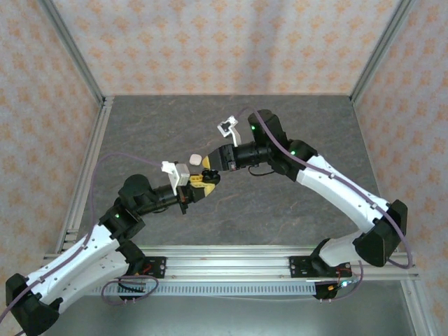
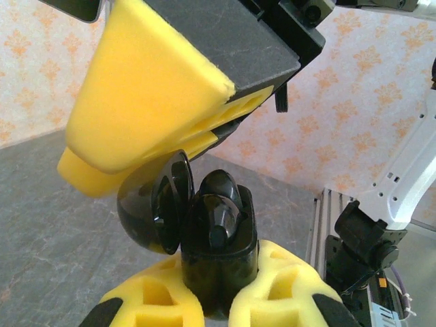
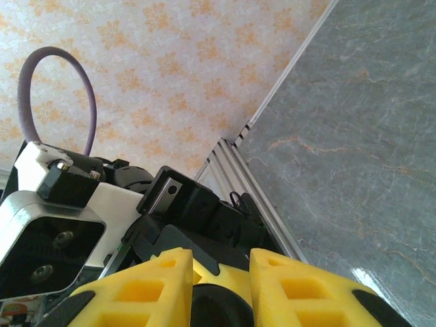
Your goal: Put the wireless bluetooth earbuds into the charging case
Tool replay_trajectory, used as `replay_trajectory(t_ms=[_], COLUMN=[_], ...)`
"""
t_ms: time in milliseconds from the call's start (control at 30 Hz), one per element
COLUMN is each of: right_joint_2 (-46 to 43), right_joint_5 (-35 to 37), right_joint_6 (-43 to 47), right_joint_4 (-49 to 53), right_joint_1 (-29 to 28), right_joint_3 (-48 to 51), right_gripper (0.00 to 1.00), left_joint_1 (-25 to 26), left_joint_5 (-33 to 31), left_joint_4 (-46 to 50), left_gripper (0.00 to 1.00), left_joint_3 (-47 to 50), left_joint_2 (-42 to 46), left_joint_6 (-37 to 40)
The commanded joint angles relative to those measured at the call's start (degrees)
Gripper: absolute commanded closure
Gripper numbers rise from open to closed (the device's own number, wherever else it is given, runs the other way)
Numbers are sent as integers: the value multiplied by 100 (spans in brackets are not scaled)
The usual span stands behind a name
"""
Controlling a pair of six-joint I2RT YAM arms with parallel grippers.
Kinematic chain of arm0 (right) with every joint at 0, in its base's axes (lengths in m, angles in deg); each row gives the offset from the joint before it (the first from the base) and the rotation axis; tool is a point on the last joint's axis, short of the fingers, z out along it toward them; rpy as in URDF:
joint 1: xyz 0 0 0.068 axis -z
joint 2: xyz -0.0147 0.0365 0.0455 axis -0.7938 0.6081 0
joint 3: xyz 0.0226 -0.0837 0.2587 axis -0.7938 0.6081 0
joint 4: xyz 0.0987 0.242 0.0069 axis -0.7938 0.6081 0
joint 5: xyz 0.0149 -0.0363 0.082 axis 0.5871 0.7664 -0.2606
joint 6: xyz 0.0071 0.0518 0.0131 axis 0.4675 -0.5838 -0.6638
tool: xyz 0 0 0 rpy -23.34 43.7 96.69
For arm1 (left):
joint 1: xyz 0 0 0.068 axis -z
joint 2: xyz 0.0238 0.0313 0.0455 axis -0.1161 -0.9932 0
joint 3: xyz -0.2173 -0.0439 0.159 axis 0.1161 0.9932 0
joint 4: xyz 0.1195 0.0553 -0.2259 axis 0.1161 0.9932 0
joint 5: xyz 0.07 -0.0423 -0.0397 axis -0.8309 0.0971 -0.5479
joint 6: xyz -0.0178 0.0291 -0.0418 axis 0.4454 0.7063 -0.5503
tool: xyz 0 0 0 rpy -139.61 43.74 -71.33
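At the near edge of the grey stone-patterned worktop (image 1: pixel 301 217), 2 white arms reach inward and meet above its middle. The left tool (image 1: pixel 198 184) is clamped on a black charging case (image 2: pixel 218 262). In the left wrist view the case stands upright between the 2 yellow foam fingers (image 2: pixel 283 286). Its rounded lid (image 2: pixel 160 204) is hinged open to the left. 2 glossy black earbuds sit in the case, their domed tops rising above the rim.

Just above the case, the right tool (image 1: pixel 210 170) comes in from the far side. Seen from the left wrist, its yellow finger (image 2: pixel 150 102) hangs over the open lid and appears to touch the lid's upper edge. In the right wrist view its 2 yellow fingers (image 3: pixel 153 286) stand a narrow gap apart, with a dark shape low between them. Whether they grip anything cannot be told from here. That view also takes in the left arm's white wrist camera housing (image 3: pixel 48 245), with a purple cable (image 3: pixel 30 82) looping above it.

Just beyond the 2 tools, a small pale rounded item (image 1: pixel 195 159) shows close to their tips; what it is cannot be made out. Past it, the bare grey surface runs back to walls (image 1: pixel 231 42) papered in an orange floral print.
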Motion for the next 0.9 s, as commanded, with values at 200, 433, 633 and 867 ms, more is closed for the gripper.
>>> replay_trajectory(t_ms=[200, 433, 633, 867], right_joint_2=[-711, -1090, -1483, -1540], right_joint_5=[-890, -309, 1298, 3941], right_joint_6=[218, 512, 791, 826], right_joint_4=[-10, 360, 1109, 2060], right_joint_1=[-206, -153, 170, 327], right_joint_3=[177, 189, 204, 314], right_gripper=[73, 72, 71, 64], left_joint_1=[-17, -12, -18, -74], left_joint_5=[-324, -392, -554, -847], left_joint_4=[-341, -284, 43, -32], left_gripper=[100, 100, 100, 100], left_joint_3=[-48, -34, -155, -332], left_joint_2=[20, 11, -134, -814], left_joint_6=[-114, -123, 6, -5])
